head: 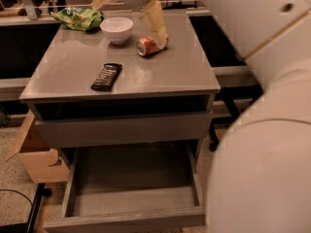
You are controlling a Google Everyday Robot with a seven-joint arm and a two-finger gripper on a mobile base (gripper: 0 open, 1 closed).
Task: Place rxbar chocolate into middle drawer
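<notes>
— What can't we make out?
— The gripper (127, 14), over the back of the cabinet top (170, 72), is cut off by the upper edge. Our arm (262, 144) hides the right side (one drawer corner too).
— And the rxbar chocolate (107, 76)?
— We see it lying flat, front-left, well apart from the fingers (154, 16), which are spread wide and empty. The middle drawer (131, 178) stands pulled out below.

the gripper (142, 4) hangs over the back of the surface (160, 76), cut off by the top edge, and it covers one end of the crushed can (148, 46). the arm (262, 144) hides from us everything on the right, including the right corner of the middle drawer (136, 200). we cannot read the lettering on the rxbar chocolate (106, 76).
</notes>
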